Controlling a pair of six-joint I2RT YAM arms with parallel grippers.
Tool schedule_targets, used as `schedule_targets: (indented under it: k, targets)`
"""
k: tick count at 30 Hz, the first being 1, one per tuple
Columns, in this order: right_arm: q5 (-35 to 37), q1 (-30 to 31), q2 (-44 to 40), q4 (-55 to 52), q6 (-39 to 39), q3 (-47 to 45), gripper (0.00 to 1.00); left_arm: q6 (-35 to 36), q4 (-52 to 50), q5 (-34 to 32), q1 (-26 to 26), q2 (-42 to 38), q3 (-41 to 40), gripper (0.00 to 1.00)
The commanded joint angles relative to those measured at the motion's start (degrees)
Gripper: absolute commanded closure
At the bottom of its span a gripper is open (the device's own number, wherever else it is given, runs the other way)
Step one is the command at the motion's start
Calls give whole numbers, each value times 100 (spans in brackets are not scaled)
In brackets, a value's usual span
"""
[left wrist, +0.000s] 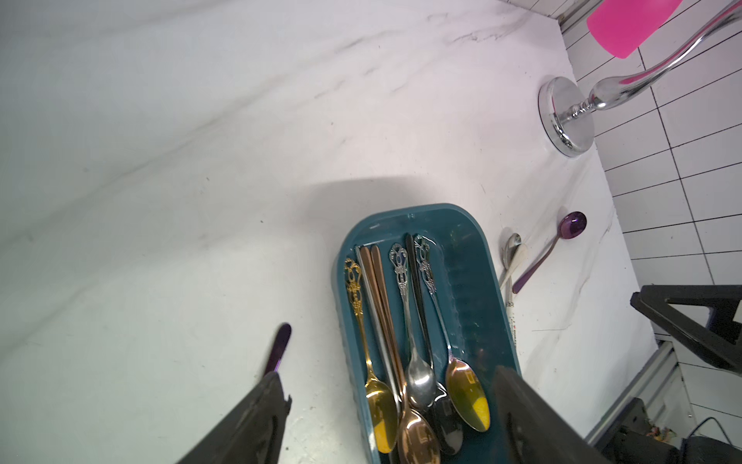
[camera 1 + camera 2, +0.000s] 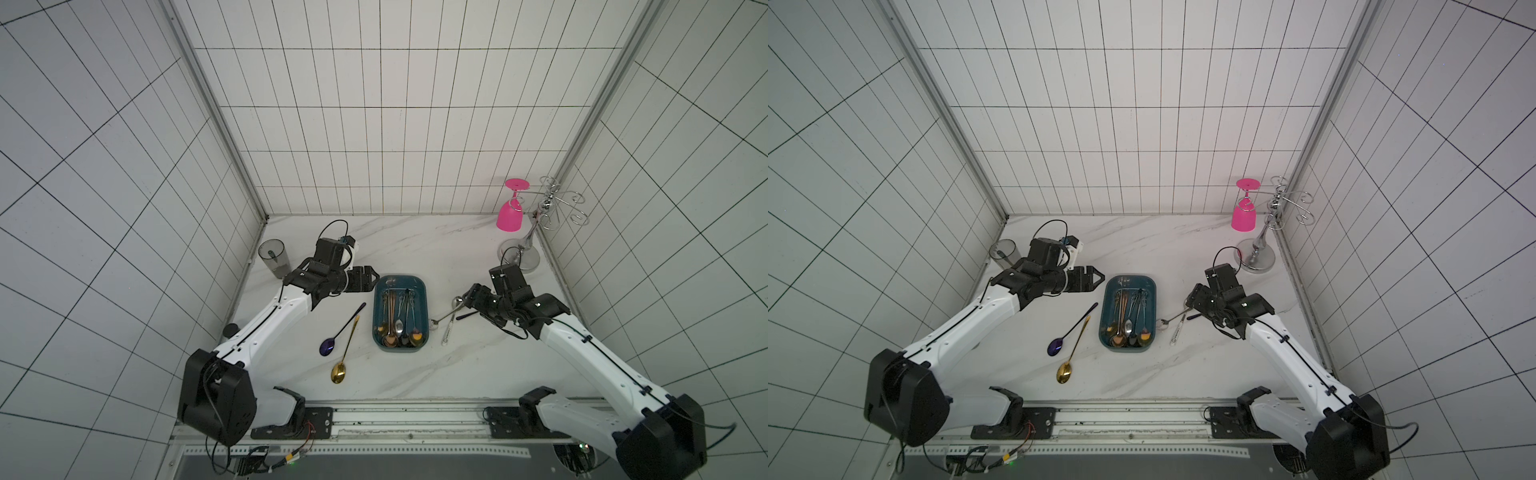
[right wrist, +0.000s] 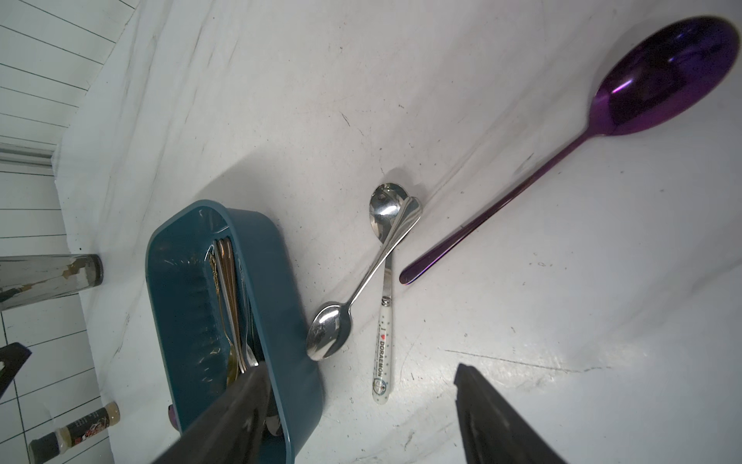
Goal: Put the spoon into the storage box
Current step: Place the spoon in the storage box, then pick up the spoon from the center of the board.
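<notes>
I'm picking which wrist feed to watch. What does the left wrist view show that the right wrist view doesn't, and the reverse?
Only the left wrist view: the chrome stand and the pink glass hanging on it. Only the right wrist view: a small labelled bottle. Both: the storage box with spoons inside it, plus the purple spoon and the silver spoons lying on the table beside it.

White-tiled booth around a marble-look tabletop.
Tiled walls [image 2: 374, 124] with dark grout rise well beyond the jaws of the left gripper [image 2: 374, 275] and right gripper [image 2: 467, 296], with aluminium posts [image 2: 219, 124] at the far corners. The grey-veined tabletop [image 2: 415, 241] lies beneath the jaws, a metal rail [image 2: 395, 415] well behind them. Even light, soft shadows.
</notes>
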Motion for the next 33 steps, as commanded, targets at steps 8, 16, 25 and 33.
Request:
schedule_targets:
  k: [8, 16, 25, 33]
  targets:
    - [733, 475, 1032, 15, 488, 362, 27, 581, 121, 414, 960, -529, -158, 4]
    - [526, 248, 1737, 309, -129, 569, 34, 751, 87, 450, 1541, -735, -176, 1]
    - [-240, -219, 2258, 873, -473, 456, 52, 768, 118, 505, 1666, -686, -195, 1]
    - [-421, 222, 2359, 1018, 407, 613, 56, 757, 149, 554, 1687, -598, -212, 1]
